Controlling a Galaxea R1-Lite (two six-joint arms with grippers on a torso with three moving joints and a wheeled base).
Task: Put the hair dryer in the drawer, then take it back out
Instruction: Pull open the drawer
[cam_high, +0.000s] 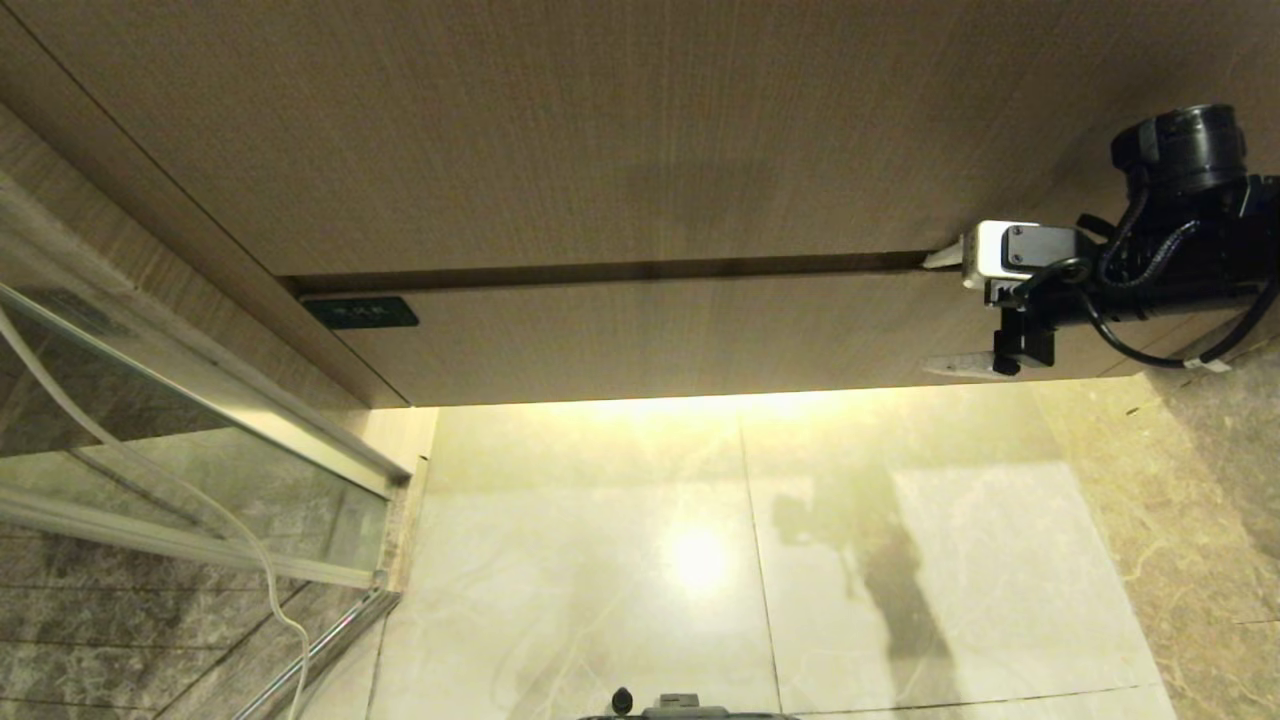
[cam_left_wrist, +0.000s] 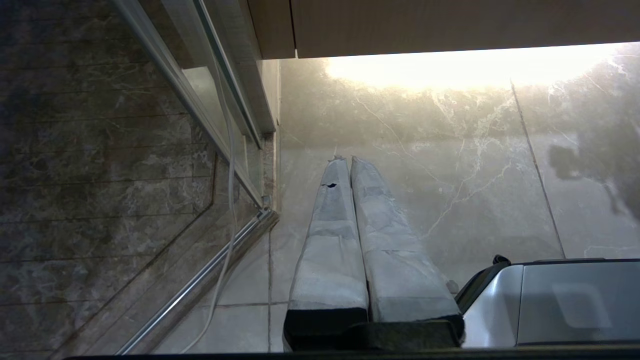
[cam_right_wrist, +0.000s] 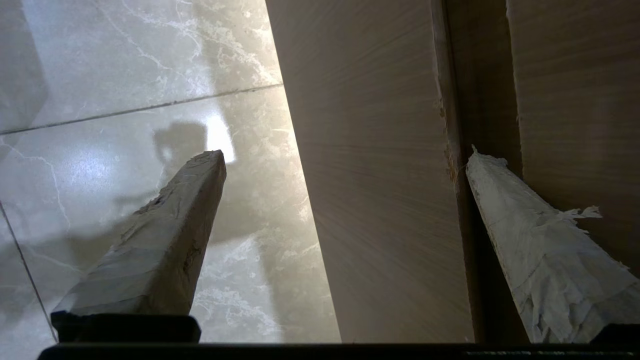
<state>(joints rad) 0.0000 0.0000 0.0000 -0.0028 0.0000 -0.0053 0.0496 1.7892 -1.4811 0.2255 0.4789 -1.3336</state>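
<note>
Two spread fingers of the right claw (cam_high: 945, 312) are set astride the closed drawer (cam_high: 640, 335) front's right end, its long axis running sideways; the hair dryer is unseen.

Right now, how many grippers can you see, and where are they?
2. The right gripper is open, straddling the closed drawer front at its right end. The left gripper hangs shut over the floor.
</note>
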